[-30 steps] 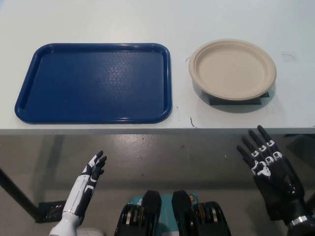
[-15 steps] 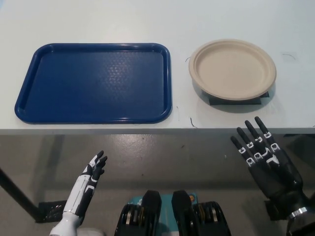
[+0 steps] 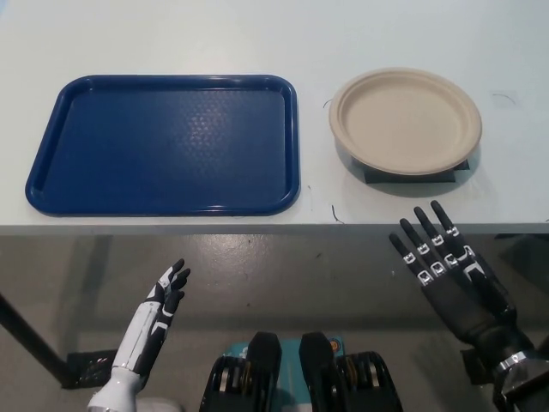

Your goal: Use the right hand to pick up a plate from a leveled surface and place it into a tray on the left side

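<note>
the plate [image 3: 405,120] sits on a dark stand on the worktop [image 3: 257,34], right of the blue tray [image 3: 163,144]. the right hand [image 3: 450,275], fingers spread and empty, is below the plate; the left hand [image 3: 159,309], open, rests well left.

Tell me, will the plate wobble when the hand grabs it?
Possibly. The plate sits on a small dark stand and overhangs it, so pressing its rim may tip it. It looks like thin, light fibre, so it might flex. The open right hand isn't touching it yet.
</note>
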Robot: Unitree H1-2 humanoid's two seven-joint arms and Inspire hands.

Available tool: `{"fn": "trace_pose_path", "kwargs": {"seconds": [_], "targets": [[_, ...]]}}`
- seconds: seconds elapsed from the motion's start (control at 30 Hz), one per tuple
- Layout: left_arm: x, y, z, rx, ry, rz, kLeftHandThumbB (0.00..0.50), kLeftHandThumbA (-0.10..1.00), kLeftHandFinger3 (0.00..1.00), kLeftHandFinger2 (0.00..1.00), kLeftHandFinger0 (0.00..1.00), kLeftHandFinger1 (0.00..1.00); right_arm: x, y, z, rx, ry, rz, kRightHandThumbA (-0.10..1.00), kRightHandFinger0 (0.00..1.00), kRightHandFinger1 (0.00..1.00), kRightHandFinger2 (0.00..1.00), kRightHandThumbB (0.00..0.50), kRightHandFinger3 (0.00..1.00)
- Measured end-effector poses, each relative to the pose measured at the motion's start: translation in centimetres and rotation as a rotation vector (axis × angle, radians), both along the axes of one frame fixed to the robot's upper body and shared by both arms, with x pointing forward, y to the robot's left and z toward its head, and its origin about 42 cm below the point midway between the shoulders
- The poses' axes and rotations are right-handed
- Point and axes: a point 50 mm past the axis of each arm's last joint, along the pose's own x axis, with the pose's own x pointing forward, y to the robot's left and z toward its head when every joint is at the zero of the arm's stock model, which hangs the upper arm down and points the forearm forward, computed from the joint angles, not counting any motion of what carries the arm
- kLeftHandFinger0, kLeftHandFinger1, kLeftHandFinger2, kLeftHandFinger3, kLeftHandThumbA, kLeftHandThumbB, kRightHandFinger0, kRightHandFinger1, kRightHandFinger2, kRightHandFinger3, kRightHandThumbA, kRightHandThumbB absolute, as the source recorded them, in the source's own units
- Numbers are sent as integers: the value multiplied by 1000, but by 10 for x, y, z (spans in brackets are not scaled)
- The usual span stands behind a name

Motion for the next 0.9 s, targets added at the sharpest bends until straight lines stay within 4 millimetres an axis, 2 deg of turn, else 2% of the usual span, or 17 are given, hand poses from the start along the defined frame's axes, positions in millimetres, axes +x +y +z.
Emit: {"fn": "trace_pose_path", "kwargs": {"seconds": [0.27, 0.57, 0.8, 0.9], "targets": [[5, -1, 5, 3, -24, -6, 87, 1000, 1000, 1000, 1000, 1000, 10, 4, -3, 19, 29, -3, 1000, 1000, 1000, 1000, 324, 1000], [7, -1, 7, 9, -31, -9, 96, 1000, 1000, 1000, 1000, 1000, 17, 3, -1, 25, 41, -25, 1000, 1000, 1000, 1000, 321, 1000], [8, -1, 7, 11, -32, -9, 78, 1000, 1000, 1000, 1000, 1000, 22, 2, 1, 12, 49, -39, 1000, 1000, 1000, 1000, 319, 1000], [8, -1, 7, 11, -32, -9, 89, 1000, 1000, 1000, 1000, 1000, 25, 2, 2, 8, 54, -41, 1000, 1000, 1000, 1000, 320, 1000]]}}
